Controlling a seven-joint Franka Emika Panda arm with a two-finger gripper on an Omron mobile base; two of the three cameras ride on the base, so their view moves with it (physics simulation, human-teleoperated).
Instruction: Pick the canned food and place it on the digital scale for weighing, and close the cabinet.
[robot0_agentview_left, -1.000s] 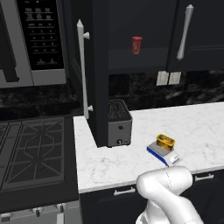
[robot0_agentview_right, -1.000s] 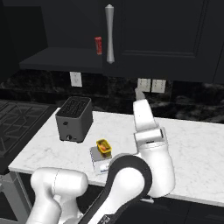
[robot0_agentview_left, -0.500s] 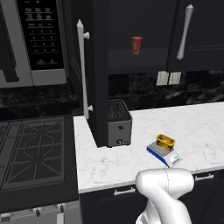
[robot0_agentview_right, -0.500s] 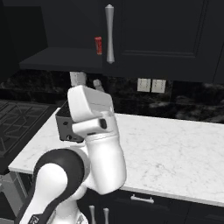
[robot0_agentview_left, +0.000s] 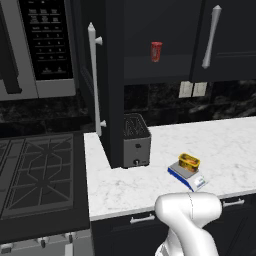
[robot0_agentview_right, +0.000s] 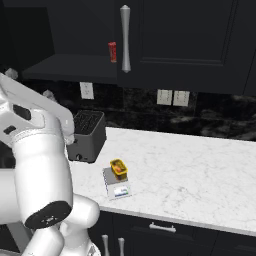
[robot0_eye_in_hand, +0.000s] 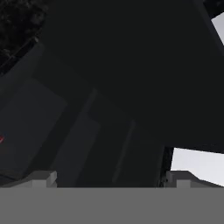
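Note:
The yellow canned food rests on the digital scale, near the front of the white marble counter. The black cabinet above has its left door swung out edge-on, its long pale handle facing left, so the shelf is exposed. My gripper is open, nothing between its fingertips, and dark flat panels lie close ahead of it. My arm rises at the left, away from the scale.
A dark toaster stands under the open door. A slim red can sits on the cabinet shelf. Microwave and stove lie to the left. The neighbouring cabinet door is closed.
My arm has swung leftward from beside the scale, across the toaster, to the left edge of the right base view. The can stays on the scale and the gripper stays open.

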